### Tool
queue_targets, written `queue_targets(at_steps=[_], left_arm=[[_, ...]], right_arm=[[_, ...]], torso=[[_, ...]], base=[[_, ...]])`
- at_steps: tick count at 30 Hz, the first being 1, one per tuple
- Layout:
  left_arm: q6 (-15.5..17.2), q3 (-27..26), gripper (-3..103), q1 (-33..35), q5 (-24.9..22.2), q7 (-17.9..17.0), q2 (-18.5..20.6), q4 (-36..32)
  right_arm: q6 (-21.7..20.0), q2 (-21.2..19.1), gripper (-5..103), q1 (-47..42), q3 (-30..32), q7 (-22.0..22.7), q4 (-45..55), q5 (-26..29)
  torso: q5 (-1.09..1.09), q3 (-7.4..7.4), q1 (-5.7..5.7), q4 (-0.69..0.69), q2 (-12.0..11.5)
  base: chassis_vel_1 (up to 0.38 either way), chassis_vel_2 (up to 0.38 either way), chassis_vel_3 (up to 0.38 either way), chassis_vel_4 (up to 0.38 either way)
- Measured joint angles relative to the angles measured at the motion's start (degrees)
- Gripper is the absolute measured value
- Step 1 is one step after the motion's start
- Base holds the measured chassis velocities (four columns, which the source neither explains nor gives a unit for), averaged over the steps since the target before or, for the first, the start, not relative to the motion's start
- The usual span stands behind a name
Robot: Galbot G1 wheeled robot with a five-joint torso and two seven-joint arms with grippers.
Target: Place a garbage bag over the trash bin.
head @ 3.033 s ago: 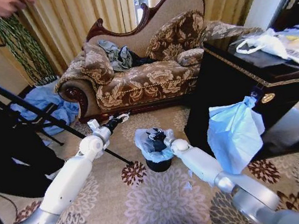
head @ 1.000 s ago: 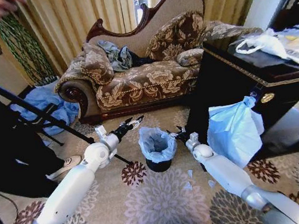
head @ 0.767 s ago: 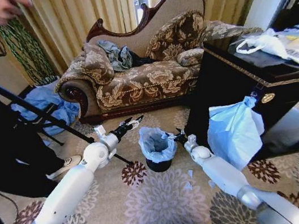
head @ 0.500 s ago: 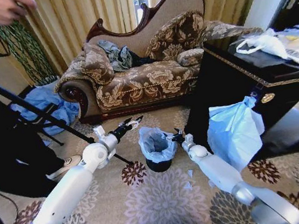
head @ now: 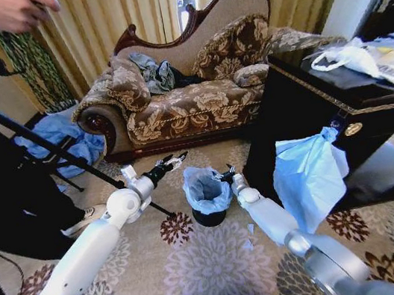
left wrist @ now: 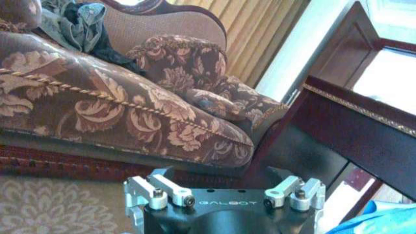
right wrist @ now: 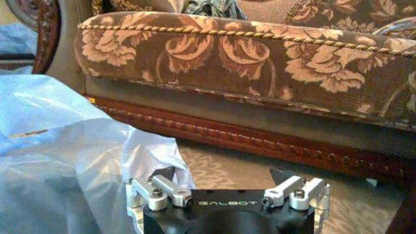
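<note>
- Head view: the trash bin [head: 210, 216] stands upright on the patterned carpet [head: 202, 268], in front of the sofa [head: 190, 103] and beside the dark cabinet [head: 305, 114].
- Head view: the garbage bag [head: 205, 188] sits in the bin's mouth, its light-blue plastic crumpled over the rim and covering the top; the black wall shows below it.
- Head view: the left hand [head: 171, 162] hangs above the carpet, just beside the bin on the robot's left and apart from the bag; its fingers stand spread wide and hold nothing.
- Head view: the right hand [head: 224, 175] is at the bag's rim on the robot's right side; whether it touches the plastic cannot be told.
- Head view: a larger bunch of light-blue plastic [head: 309, 174] hangs against the cabinet, well apart from the bin.
- Left wrist view: the hand's mount faces the sofa cushions [left wrist: 175, 73] and the cabinet edge [left wrist: 351, 122]; nothing lies between the finger bases.
- Right wrist view: the garbage bag [right wrist: 71, 161] lies just beside the hand's mount, with the sofa's front rail [right wrist: 260, 141] beyond; the fingertips are in frame, spread wide apart.
</note>
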Motion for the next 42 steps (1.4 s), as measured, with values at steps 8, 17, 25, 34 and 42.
queue_targets(at_steps=[8, 17, 25, 34, 42], left_arm=[[0.0, -1.81, 98, 1.91, -0.67, -0.3, 0.58, -1.53], [-0.01, -3.21, 98, 3.72, -1.12, -0.66, 1.34, -3.13], [-0.04, -3.86, 98, 4.76, -1.44, -0.95, 2.1, -4.7], [-0.07, -4.04, 98, 4.55, -1.79, -1.23, 2.25, -4.83], [-0.09, -4.12, 98, 5.49, -1.82, -1.48, 2.51, -5.46]], right_arm=[[0.02, 0.2, 95, 1.88, 0.13, -0.46, -2.97, -0.51], [1.73, 0.85, 99, 1.33, 2.19, -2.14, -7.07, -1.66], [1.14, -0.13, 99, 1.27, 3.28, -2.37, -6.26, -1.2], [-0.04, -1.99, 99, 0.23, 2.18, -2.61, -3.73, -0.12], [1.6, -1.59, 99, -0.5, 3.3, -3.85, -5.41, 0.01]], torso=[[0.0, 0.0, 0.0, 0.0, 0.0], [0.0, -0.03, -0.02, 0.0, 0.0], [0.01, 0.0, -0.01, 0.0, 0.0], [0.0, 0.01, 0.01, -0.01, -0.01], [-0.01, -0.02, -0.02, -0.01, 0.0]], base=[[0.0, 0.0, 0.0, 0.0], [0.0, 0.0, 0.0, 0.0], [0.0, 0.0, 0.0, 0.0], [0.0, 0.0, 0.0, 0.0], [0.0, 0.0, 0.0, 0.0]])
